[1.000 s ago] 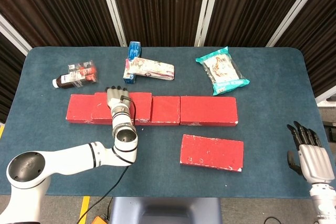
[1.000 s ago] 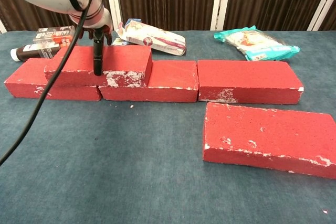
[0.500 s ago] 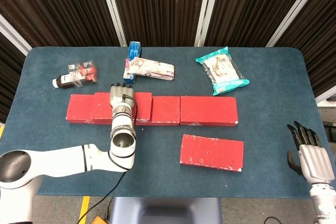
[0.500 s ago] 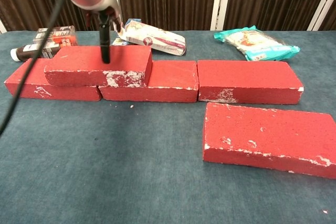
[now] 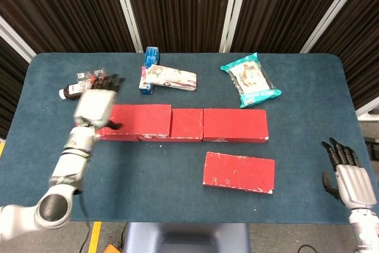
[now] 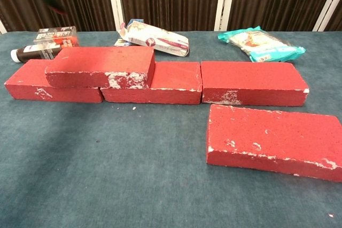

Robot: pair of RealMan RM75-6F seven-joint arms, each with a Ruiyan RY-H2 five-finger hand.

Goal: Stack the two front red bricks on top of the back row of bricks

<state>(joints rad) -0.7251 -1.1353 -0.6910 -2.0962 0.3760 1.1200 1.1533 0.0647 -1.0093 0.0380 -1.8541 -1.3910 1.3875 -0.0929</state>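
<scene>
Landmark: the back row of bricks [image 6: 251, 81], 3 red bricks laid end to end across the table [image 5: 177, 199].

Done: 1 stacked brick [image 6: 101, 67] lies flat on top of the row's left end, bridging the left and middle bricks, its near face roughly flush with theirs. It appears seated and level.

Outstanding: 1 front brick [image 5: 239, 172] lies flat on the cloth in front of the row's right end, apart from it and slightly skewed. Judged at about half complete; the top of the row's right brick is bare and is the likely seat for it.

Left hand [image 5: 96, 106]: raised above the row's left end, motion-blurred, fingers spread, holding nothing. It is a dark blur at the top left of the chest view.

Right hand [image 5: 349, 176]: well to the right of the row, off the table's near right corner, fingers extended and apart, empty. It is the nearer hand to the front brick.

Behind the row: a brown bottle [image 6: 33, 53], a white packet [image 6: 156, 37], a teal snack bag [image 5: 250, 80].
</scene>
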